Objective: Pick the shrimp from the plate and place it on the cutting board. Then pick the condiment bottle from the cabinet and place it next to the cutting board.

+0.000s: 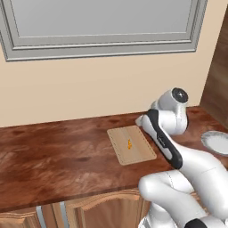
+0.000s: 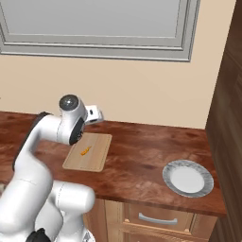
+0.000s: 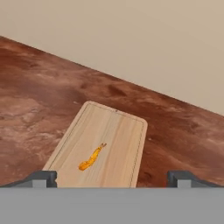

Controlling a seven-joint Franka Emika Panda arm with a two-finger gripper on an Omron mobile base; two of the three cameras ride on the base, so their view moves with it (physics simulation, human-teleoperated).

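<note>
A: Where is the shrimp point(image 3: 92, 158) now?

B: Lying on the cutting board point(image 3: 113, 127), roughly at the middle of it; nothing touches it; the plate point(image 2: 204, 188) sits bare on the counter point(image 1: 53, 156), well to the right of the board and near the counter's front edge.

A: And the gripper point(image 3: 112, 177)?

B: Its two dark fingertips point(image 3: 43, 177) stand spread wide at the bottom of the hand view, one on each side, with nothing between them; the jaws are empty. The hand looks down along the board from above its near end, so the shrimp lies just ahead of the gap and clear of both tips.

A: Why hang there, spread like that?

B: My reading: the first half of the task looks finished, since the shrimp is on the board and the plate holds nothing; wide jaws above the board fit a release, and they suit the next grasp as well.

A: What comes next, then?

B: The condiment bottle, I judge; the dark brown panel point(image 2: 227, 118) at the far right may belong to the cabinet, though I cannot tell from here; no bottle is to be seen. The bare counter right of the board, between board and plate, offers room to set it down.
</note>
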